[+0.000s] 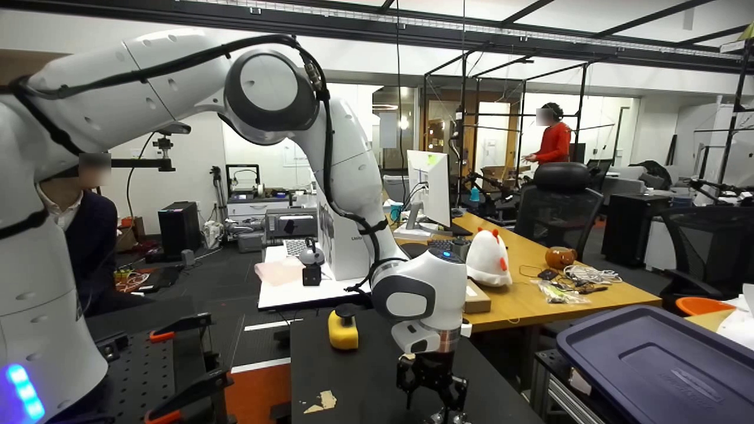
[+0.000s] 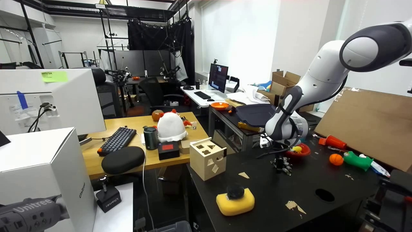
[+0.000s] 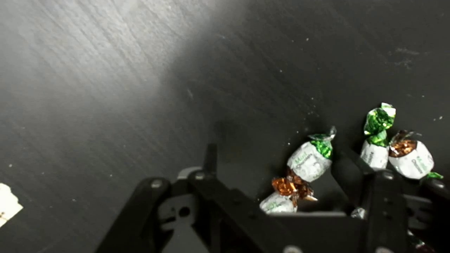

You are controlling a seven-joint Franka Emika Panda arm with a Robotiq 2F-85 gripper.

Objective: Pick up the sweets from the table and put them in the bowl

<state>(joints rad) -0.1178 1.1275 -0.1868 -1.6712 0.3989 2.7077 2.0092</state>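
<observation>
Fingers (image 3: pixel 211 160) spread, low over the black bench (image 2: pixel 273 190). In the wrist view they straddle a white-wrapped mint sweet (image 3: pixel 308 162) with a green end, right of centre and nearer the finger at frame right; can't tell if that finger touches it. Just below it an orange-ended sweet (image 3: pixel 277 204), foil ends meeting, part-hidden by the finger linkage. Further right, outside the gap: a green-ended sweet (image 3: pixel 375 154) and a brown-ended sweet (image 3: pixel 414 161), side by side. More foil bits (image 3: pixel 358 213) show lower right, too hidden to count. Pale scrap (image 3: pixel 7 205) at left edge.

In an exterior view the sweets (image 2: pixel 285 167) read as a silvery clump right at the fingers, right of centre. Red bowl (image 2: pixel 300 155) on the bench just above and right of them in that frame, partly behind the white arm (image 2: pixel 322 74), something yellow inside. Same view: wooden shape-sorter box (image 2: pixel 206 162) at the bench's left corner, yellow object (image 2: pixel 236 206) with round black top towards the bottom, toy basketball (image 2: pixel 336 159) beside a green toy (image 2: pixel 358 161) at right, red cup-shaped thing (image 2: pixel 335 141) above those, brown cardboard sheet (image 2: pixel 370 125) behind.
</observation>
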